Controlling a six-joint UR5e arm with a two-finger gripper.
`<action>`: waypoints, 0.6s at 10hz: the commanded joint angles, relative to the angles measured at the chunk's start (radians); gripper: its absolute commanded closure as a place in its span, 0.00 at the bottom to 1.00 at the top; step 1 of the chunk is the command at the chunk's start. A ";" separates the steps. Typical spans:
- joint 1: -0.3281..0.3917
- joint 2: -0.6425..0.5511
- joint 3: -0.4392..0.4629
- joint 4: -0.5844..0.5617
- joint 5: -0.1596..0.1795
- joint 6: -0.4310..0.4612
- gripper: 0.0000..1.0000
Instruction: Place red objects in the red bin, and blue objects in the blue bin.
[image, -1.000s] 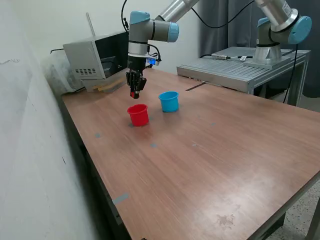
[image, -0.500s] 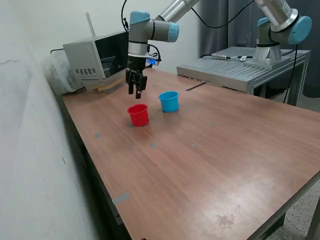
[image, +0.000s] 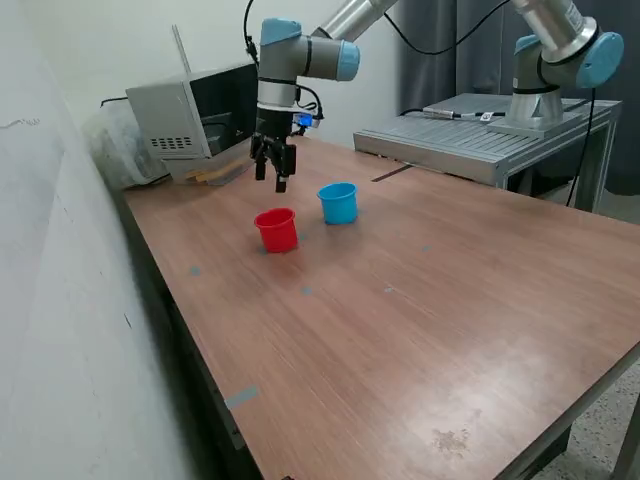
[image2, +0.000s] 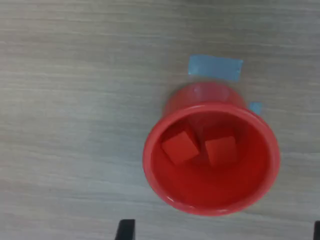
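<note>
The gripper fingers are spread apart, holding and touching nothing, hanging above the red cup. Two red cubes lie side by side in it. The blue cup stands just beside on the table.

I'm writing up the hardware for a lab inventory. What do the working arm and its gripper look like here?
The arm is silver-grey metal tubing with rounded light blue joint caps. A black cable runs along it. Its wrist section is grey, with a small blue light glowing at the side. The gripper is black, compact, with two narrow fingers; in the wrist view only two dark fingertips show.
</note>
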 joint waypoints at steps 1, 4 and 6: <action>0.010 -0.181 0.129 0.031 -0.004 -0.001 0.00; 0.058 -0.474 0.184 0.316 -0.006 0.014 0.00; 0.137 -0.705 0.220 0.504 -0.061 0.014 0.00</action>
